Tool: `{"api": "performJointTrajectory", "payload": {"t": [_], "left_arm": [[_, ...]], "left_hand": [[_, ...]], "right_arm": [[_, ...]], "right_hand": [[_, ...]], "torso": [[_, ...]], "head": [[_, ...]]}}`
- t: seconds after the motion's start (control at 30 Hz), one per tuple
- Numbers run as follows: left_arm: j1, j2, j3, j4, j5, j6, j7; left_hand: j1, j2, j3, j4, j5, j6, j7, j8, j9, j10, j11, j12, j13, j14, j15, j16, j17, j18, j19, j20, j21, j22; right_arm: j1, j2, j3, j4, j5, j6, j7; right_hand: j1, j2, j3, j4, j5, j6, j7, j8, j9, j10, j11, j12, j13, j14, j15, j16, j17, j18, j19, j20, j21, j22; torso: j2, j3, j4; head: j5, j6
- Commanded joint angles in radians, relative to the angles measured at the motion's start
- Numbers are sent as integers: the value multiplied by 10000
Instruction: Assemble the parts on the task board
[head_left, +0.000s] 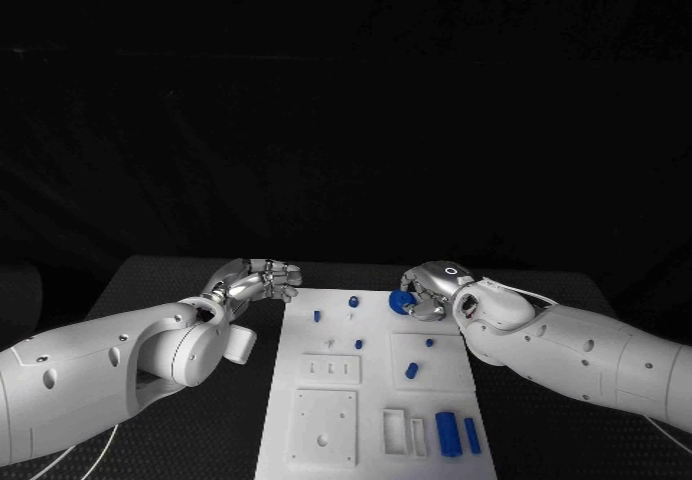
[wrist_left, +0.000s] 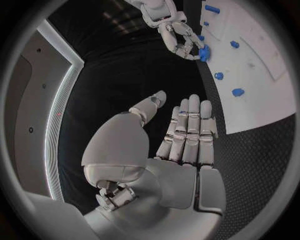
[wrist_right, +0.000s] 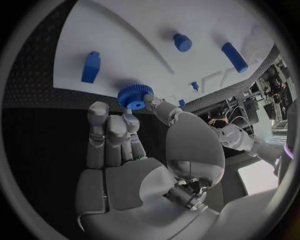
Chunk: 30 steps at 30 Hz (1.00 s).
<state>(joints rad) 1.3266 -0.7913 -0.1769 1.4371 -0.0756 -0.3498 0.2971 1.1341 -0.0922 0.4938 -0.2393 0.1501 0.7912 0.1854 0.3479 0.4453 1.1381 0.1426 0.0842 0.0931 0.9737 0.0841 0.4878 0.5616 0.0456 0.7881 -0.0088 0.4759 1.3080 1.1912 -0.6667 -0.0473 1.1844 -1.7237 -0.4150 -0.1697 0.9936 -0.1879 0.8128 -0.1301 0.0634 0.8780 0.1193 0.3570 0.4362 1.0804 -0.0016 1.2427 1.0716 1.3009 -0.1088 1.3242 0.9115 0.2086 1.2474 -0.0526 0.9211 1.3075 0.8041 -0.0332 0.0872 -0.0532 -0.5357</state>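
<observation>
The white task board (head_left: 335, 345) lies in the middle of the black table. My right hand (head_left: 433, 291) is over the board's far right corner and pinches a round blue knurled knob (head_left: 401, 299) between thumb and fingertips (wrist_right: 130, 119). The knob (wrist_right: 134, 96) sits at the board's (wrist_right: 125, 40) edge; whether it touches the plate I cannot tell. My left hand (head_left: 261, 280) hovers just off the board's far left corner, holding nothing, its fingers (wrist_left: 187, 132) straight and the thumb apart. From the left wrist, the right hand (wrist_left: 174, 31) and its knob (wrist_left: 204, 52) also show.
Small blue pegs stand on the board's far half (head_left: 317, 315) (head_left: 355, 300) (head_left: 359, 344); a taller one (head_left: 413, 370) stands mid-right. Two blue bars (head_left: 447, 432) (head_left: 472, 434) lie at the near right beside white slotted blocks (head_left: 405, 432). A white square plate (head_left: 323, 428) sits near left.
</observation>
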Motion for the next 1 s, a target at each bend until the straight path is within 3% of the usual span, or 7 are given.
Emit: {"api": "performJointTrajectory", "payload": {"t": [0.03,0.33,0.47,0.6,0.77,1.0], "left_arm": [[8,12,9,-13,-40,65,101],[8,39,9,-33,-40,65,107],[7,47,9,-30,-40,56,110],[7,62,9,-35,-40,39,110],[7,76,9,-22,-40,38,110],[9,111,10,-24,-40,44,113]], "left_hand": [[-64,-5,30,-15,-7,-6,20,-60,9,12,25,-64,-4,16,78,-70,17,209,-91,3,61,184],[-59,-5,36,-22,-4,-7,20,-63,11,12,26,-68,-5,14,79,-75,21,210,-94,3,62,184],[-59,-6,36,-22,-4,-7,20,-63,11,12,26,-68,-5,14,79,-76,21,210,-95,3,62,184],[-59,-6,37,-23,-4,-8,20,-64,12,11,26,-70,-5,13,79,-77,22,210,-95,3,62,184],[-56,-6,41,-27,-3,-7,20,-65,13,10,26,-73,-5,11,80,-81,24,210,-98,4,63,184],[-56,-8,44,-31,-2,-6,20,-66,15,11,26,-75,-6,10,81,-86,28,210,-101,6,64,184]], "right_arm": [[80,-14,23,390,-1187,-925,-477],[106,453,-1,702,-2010,-900,-638],[91,703,-166,705,-2300,-912,-707],[73,1057,-297,515,-2286,-826,-714],[33,1317,-382,408,-2326,-721,-700],[-86,1584,-507,182,-2346,-579,-691]], "right_hand": [[100,-318,196,108,-74,1141,-156,-36,11,77,-62,-34,-24,4,-73,-61,36,532,48,-79,67,167],[185,-467,307,221,-89,1170,-164,-35,30,132,-71,-52,-37,21,-79,-75,73,532,76,-97,83,167],[185,-468,308,222,-89,1170,-164,-35,31,133,-71,-53,-37,21,-79,-75,73,532,76,-97,83,167],[245,-653,428,334,-104,1159,-160,-55,35,165,-68,-80,-51,28,-75,-94,98,532,81,-103,80,163],[310,-699,453,320,-94,1129,-154,-76,31,177,-63,-89,-55,34,-72,-99,110,532,86,-112,86,165],[318,-703,450,320,-86,1124,-152,-80,31,181,-60,-91,-56,36,-70,-101,114,532,88,-113,88,166]], "torso": [[-11,0,-3],[1,-2,9],[2,-3,13],[14,-14,32],[7,-36,60],[17,-35,64]], "head": [[19,4],[73,73],[90,82],[147,68],[112,46],[145,26]]}}
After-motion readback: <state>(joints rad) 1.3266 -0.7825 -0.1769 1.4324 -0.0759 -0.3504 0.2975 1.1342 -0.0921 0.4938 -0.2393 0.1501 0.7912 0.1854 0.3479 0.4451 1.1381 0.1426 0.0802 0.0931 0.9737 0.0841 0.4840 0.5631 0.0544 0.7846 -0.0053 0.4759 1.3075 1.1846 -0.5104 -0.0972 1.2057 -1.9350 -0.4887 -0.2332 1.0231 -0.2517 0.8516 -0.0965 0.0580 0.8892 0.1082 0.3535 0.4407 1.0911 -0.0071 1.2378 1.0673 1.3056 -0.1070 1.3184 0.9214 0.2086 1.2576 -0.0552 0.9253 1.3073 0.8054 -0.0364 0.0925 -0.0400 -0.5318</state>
